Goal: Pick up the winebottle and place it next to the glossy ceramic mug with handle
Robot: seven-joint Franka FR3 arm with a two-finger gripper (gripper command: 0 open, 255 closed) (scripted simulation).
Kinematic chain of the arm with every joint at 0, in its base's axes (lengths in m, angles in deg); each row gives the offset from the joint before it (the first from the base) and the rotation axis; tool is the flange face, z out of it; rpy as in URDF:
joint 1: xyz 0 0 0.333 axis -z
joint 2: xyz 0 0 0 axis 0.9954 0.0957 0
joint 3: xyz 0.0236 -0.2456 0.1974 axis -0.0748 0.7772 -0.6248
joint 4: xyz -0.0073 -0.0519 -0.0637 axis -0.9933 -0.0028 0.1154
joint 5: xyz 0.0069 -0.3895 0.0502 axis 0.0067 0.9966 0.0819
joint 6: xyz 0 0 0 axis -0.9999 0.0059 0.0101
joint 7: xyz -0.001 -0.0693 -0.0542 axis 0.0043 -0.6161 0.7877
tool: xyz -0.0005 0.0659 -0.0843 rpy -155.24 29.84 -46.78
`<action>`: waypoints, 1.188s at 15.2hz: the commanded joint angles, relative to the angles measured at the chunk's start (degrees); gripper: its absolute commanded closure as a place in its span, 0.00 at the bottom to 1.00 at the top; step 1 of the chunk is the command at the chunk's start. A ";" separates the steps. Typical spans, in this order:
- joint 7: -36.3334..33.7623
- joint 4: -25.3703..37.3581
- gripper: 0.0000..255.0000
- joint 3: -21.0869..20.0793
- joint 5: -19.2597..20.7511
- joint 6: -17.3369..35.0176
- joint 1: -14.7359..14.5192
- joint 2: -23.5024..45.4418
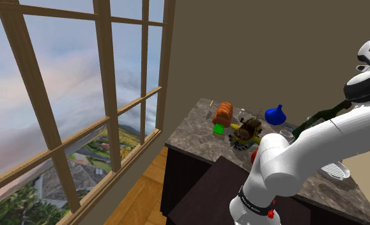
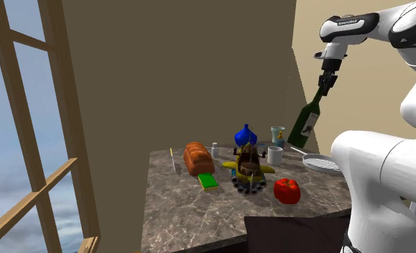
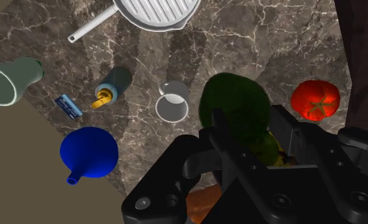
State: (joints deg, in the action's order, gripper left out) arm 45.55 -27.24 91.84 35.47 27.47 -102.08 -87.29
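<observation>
Camera setup
Shoulder: high, far, oblique. Second: lower, nearer. Wrist: looking down. Second and wrist share counter (image 2: 170,208), mug (image 2: 274,154).

Winebottle (image 3: 234,102) neck behind gripper (image 3: 250,126)

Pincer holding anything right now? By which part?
Yes. The pincer is shut on the dark green wine bottle, clasping the top of its neck; the bottle hangs tilted, clear above the marbled tabletop.

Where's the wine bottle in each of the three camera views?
Shoulder view: the wine bottle slants in the air at right, past the white arm.
Second exterior view: upper right, hanging by its neck from the gripper.
Wrist view: the dark green shape right beyond the gripper.
Shared landmark: the blue vase.
</observation>
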 commanded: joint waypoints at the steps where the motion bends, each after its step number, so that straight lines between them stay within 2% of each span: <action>1: 0.00 -1.75 1.00 -0.15 0.12 1.44 0.94 -0.20; 9: -0.75 -10.13 1.00 -1.21 0.44 7.86 5.22 -0.68; 18: -1.66 -17.51 1.00 -0.98 1.74 14.27 7.87 -1.88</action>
State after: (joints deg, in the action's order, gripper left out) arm 43.92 -44.19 90.69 36.99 41.11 -94.33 -88.95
